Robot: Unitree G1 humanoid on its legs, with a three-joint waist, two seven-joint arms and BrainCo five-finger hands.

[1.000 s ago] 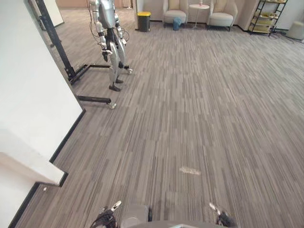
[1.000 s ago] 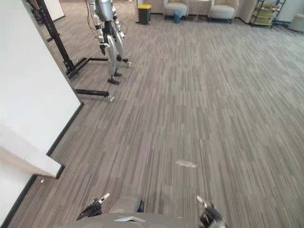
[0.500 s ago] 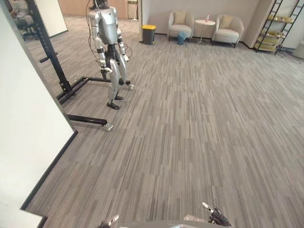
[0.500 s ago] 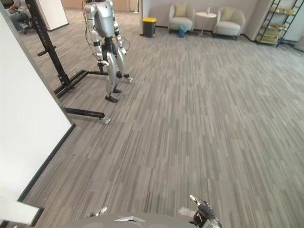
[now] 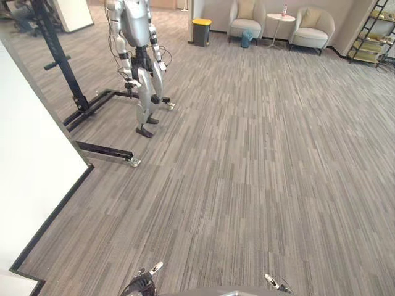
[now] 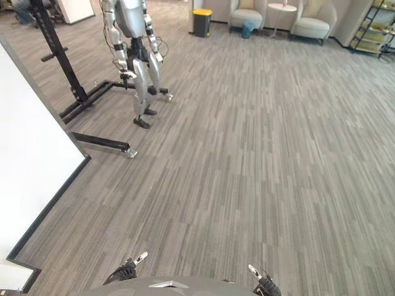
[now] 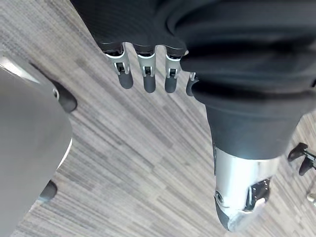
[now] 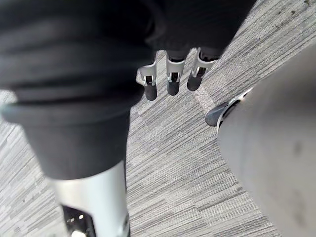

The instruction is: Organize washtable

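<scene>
The grey striped carpet floor point(image 5: 259, 160) takes nearly all the room in front of the robot. A white wall point(image 5: 31, 154) with a dark skirting stands along its left side. Further back, a second humanoid robot point(image 5: 136, 37) hangs at a black frame on wheels point(image 5: 65, 68). At the far wall there are two light armchairs point(image 5: 245, 24) with a small round table point(image 5: 281, 18) between them, a shelf rack point(image 5: 370, 37) at the right and a yellow bin point(image 5: 201, 31).

Where the washtable stands, I cannot tell from here. Nothing that belongs on one lies on the carpet near the robot. So I also cannot judge how its things will handle, whether heavy or light, slippery or fragile, or where it is best to take hold of them. This needs a look at the things themselves.

Both arms hang low beside the body. The left hand point(image 7: 144, 74) points down to the carpet with its fingers straight and a little apart, and it holds nothing. The right hand point(image 8: 170, 74) is the same: relaxed fingers, dark tips toward the floor, nothing between them. With both hands free, either one could take a thing when the washtable is reached.
</scene>
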